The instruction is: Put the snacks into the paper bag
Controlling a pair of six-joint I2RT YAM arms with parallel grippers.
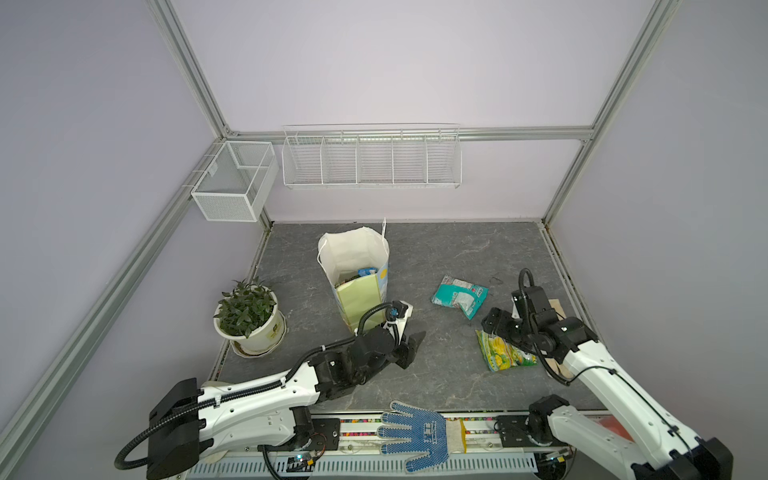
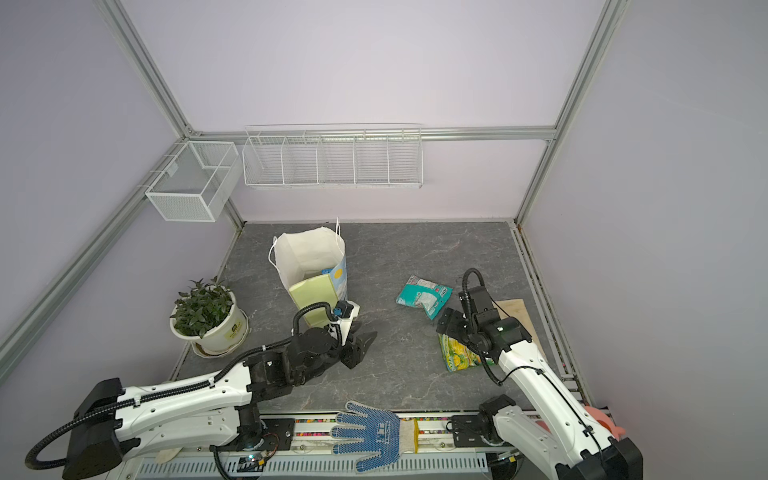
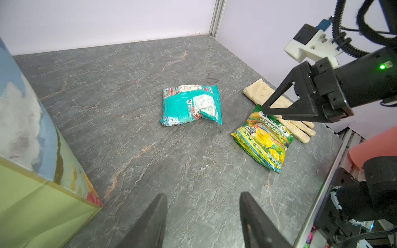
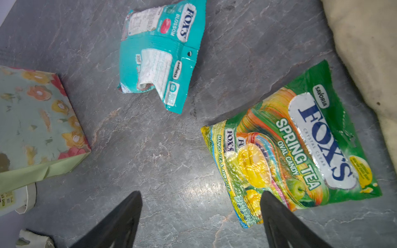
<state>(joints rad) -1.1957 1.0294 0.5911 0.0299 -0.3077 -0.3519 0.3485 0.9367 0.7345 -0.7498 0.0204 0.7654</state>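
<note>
Tall rectangular paper bag (image 1: pixel 353 257), white inside w/ a pale green side panel, stands upright toward the back-left of the grey stone-look surface (image 1: pixel 436 386). Its mouth is open upward, prob. so packets can be dropped straight in. A few glossy snacks (image 1: pixel 365 272) show low inside it. Two are outside it: a crumpled teal plastic packet (image 1: pixel 459 296) lying right of centre, and a flat green-and-yellow plastic candy packet (image 1: pixel 503 353) nearer the right edge, just beside a cream fabric glove (image 3: pixel 256 91). Right claw (image 4: pixel 200 193) is spread wide and empty, low over one corner of the green-and-yellow one. In its wrist view one finger overlaps the packet's edge and the other is over bare surface, so the packet lies mostly to one side of the gap, not centred btwn the fingers; can't tell if it touches. The wide spread suits a broad flat packet, i.e. room to straddle an edge. The teal one lies farther off, btwn this claw and the bag. Left claw (image 3: pixel 203 194) is approx. half open and empty, raised just beside the bag and well apart from both packets. It looks parked clear of the mouth, or on hand to steady the bag.
</note>
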